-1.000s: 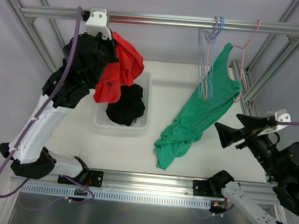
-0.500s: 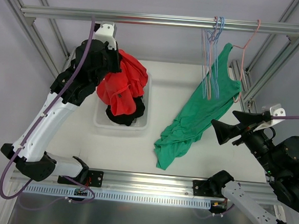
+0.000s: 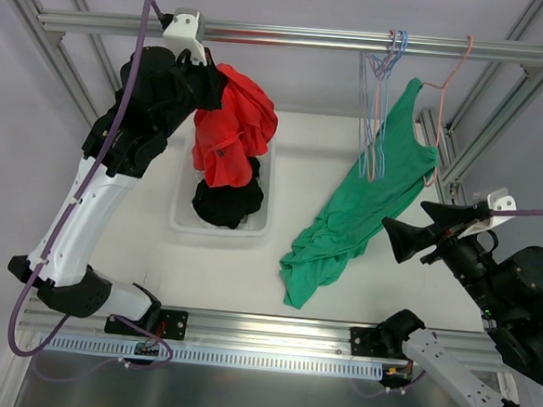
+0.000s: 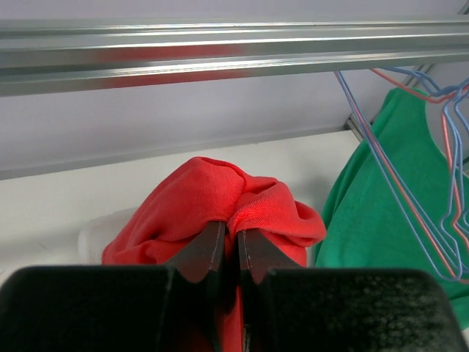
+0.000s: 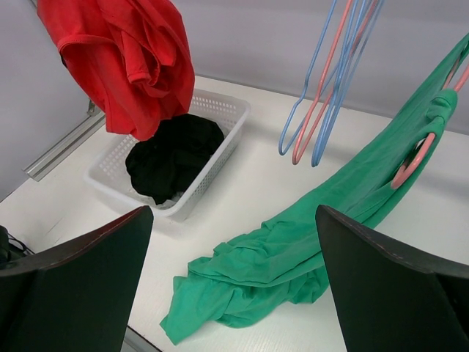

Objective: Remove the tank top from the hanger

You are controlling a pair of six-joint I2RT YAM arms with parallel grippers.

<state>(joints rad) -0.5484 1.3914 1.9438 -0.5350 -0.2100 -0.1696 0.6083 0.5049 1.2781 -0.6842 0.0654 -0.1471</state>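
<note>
- The left hand (image 4: pixel 231 229) is clamped tight on a bunched fold of a red garment (image 3: pixel 232 131), holding it above the far half of the white basket (image 3: pixel 266 180).
- A second ago the red cloth hung over the basket's far-left corner. It has since swung across and now hangs straight over the black garment (image 3: pixel 223 200) lying in the basket.
- The right hand (image 3: pixel 405 218), fingers spread wide and gripping nothing, is well to the right of the basket. It has edged a little toward the basket in the last second.
- The green tank top (image 3: pixel 354 219) has not moved. It is to the right of the basket, one strap hooked on a pink hanger (image 3: pixel 444 94), its hem crumpled on the desk (image 3: pixel 221 265).
- Only the left wrist view shows the pinch on the red fold.
- The right wrist view shows the pink hanger passing through the green strap.
- The top view shows the rail (image 3: pixel 302 38) beyond the basket, with empty blue and pink hangers (image 3: pixel 379 109) hung from it.
</note>
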